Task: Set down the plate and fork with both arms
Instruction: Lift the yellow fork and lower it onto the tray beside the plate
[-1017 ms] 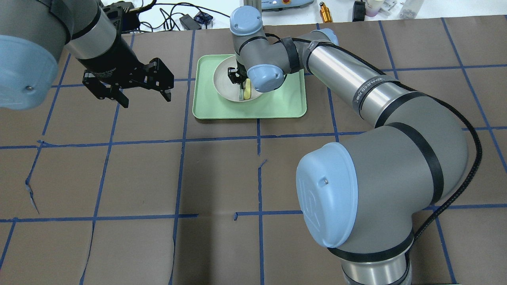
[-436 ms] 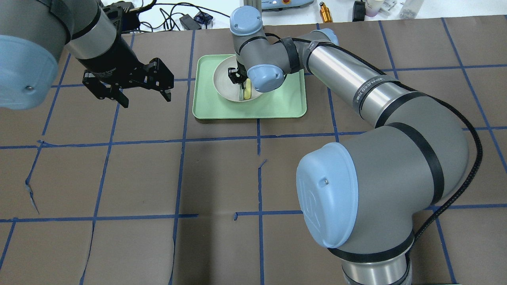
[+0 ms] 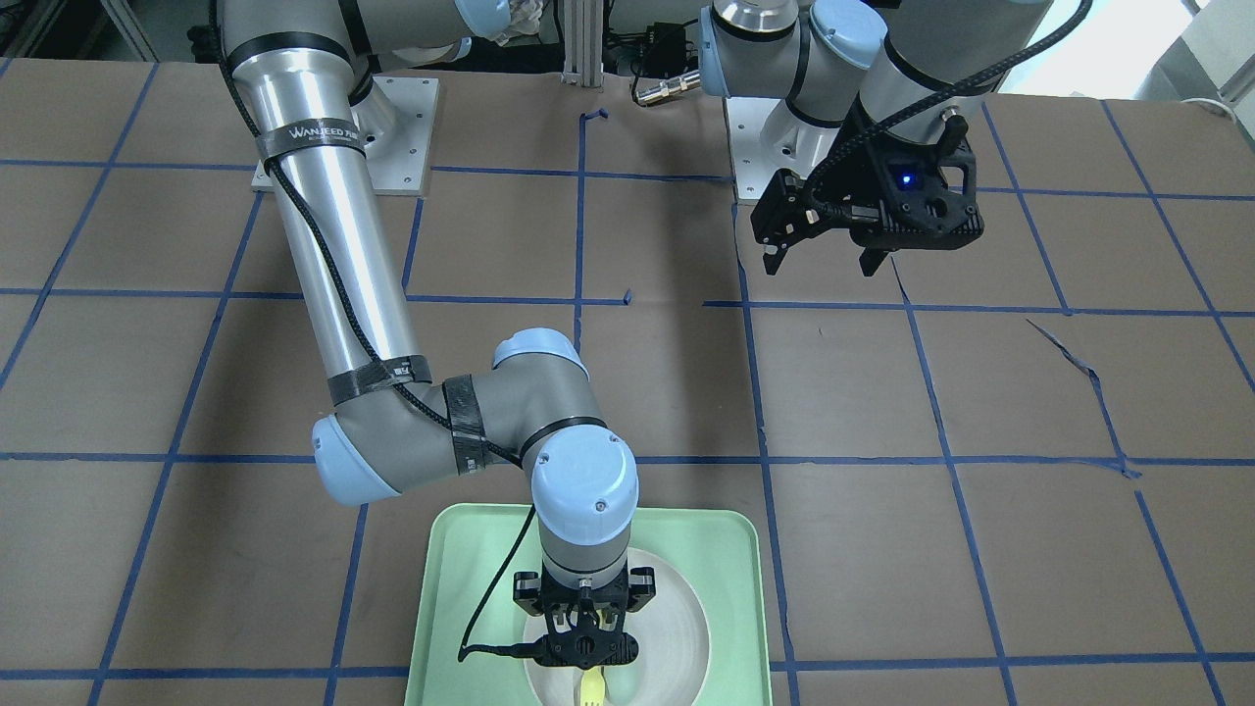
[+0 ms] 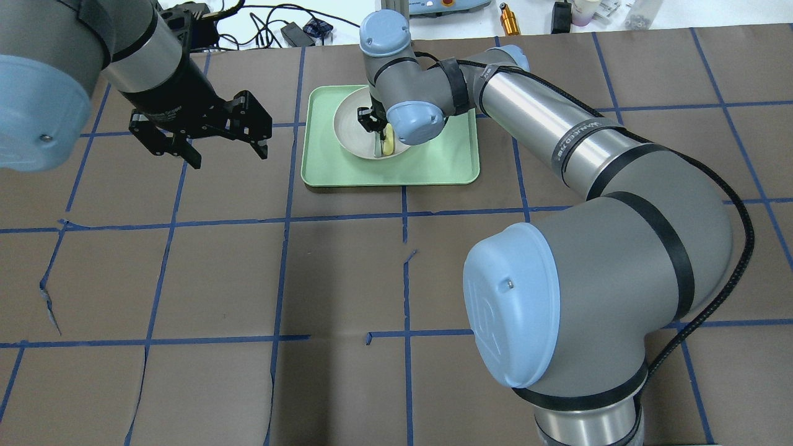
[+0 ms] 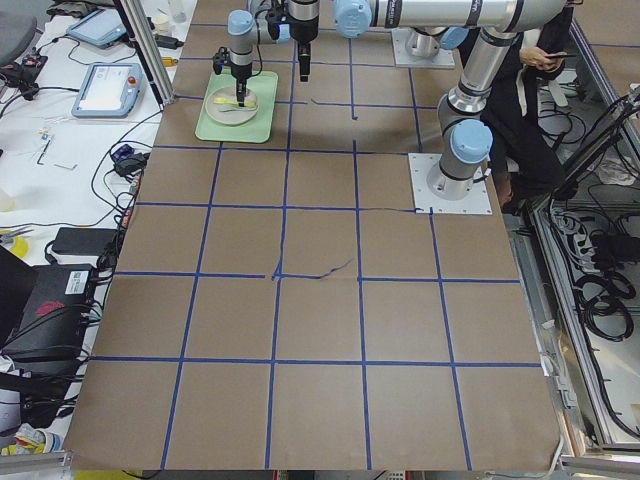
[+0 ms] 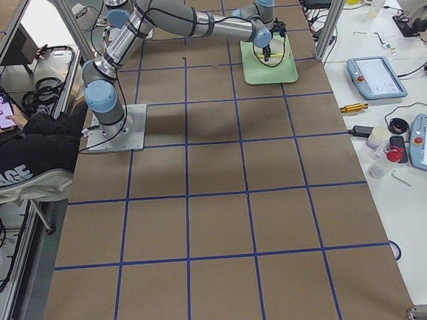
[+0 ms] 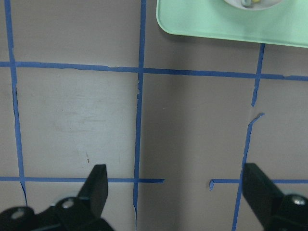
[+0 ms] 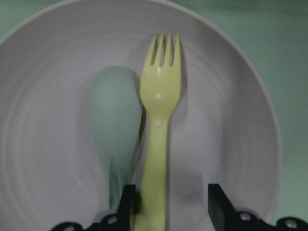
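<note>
The white plate (image 8: pixel 231 120) sits in the mint-green tray (image 4: pixel 433 161). The pale-yellow fork (image 8: pixel 161 96) lies in the plate, tines pointing away from the wrist camera, next to a grey-green spoon (image 8: pixel 115 115). My right gripper (image 8: pixel 171 197) is open and low over the plate, its fingers astride the fork's handle; the left one sits close to the spoon and fork handles, with a gap on the other side. The front view shows it (image 3: pixel 586 652) above the plate (image 3: pixel 677 628), the fork's tip (image 3: pixel 590 691) below. My left gripper (image 4: pixel 229 156) is open and empty, in the air left of the tray.
The tray (image 3: pixel 461 588) lies at the table's far middle, on brown paper with blue tape lines. Cables, a gold cylinder and small bottles lie beyond the far edge. The left wrist view shows the tray's corner (image 7: pixel 216 24) and bare paper below the left gripper (image 7: pixel 175 175).
Almost nothing: my right wrist has shifted very slightly over the plate. The left arm, fork and plate have not moved.
</note>
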`<state>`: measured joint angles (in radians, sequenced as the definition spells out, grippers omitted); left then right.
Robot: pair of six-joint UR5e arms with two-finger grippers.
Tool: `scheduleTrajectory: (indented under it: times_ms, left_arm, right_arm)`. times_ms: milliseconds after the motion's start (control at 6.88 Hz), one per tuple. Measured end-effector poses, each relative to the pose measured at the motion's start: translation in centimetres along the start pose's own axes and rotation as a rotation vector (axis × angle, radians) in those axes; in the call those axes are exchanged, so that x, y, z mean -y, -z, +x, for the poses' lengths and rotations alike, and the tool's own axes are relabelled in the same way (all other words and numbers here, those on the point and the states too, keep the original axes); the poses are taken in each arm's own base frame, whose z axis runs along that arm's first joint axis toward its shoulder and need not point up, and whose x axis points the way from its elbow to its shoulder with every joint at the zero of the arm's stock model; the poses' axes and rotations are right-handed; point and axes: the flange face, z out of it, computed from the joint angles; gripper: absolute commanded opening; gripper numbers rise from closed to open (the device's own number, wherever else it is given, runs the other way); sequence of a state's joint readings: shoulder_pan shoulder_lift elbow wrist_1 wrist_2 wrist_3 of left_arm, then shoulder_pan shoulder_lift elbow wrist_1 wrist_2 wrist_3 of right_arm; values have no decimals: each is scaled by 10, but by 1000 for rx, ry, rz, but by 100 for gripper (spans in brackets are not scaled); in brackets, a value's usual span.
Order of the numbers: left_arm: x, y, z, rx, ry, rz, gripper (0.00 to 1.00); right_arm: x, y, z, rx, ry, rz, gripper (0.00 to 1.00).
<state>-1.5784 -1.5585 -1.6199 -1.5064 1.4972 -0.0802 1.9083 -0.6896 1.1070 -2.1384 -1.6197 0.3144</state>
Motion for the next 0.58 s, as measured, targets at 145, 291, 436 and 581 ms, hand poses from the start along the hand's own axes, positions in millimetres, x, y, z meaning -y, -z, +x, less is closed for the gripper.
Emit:
scheduleTrajectory:
  times_ms: [145, 291, 436, 581]
  left_arm:
    - [0, 0, 0, 0, 1, 0, 98]
    - [0, 0, 0, 0, 1, 0, 98]
    - [0, 0, 0, 0, 0, 0, 98]
    - [0, 0, 0, 0, 0, 0, 98]
  right_arm:
    - [0, 0, 0, 0, 0, 0, 41]
    - [-1, -1, 0, -1, -1, -3, 34]
    - [-4, -4, 1, -1, -3, -8, 22]
    - [-7, -6, 2, 0, -3, -10, 14]
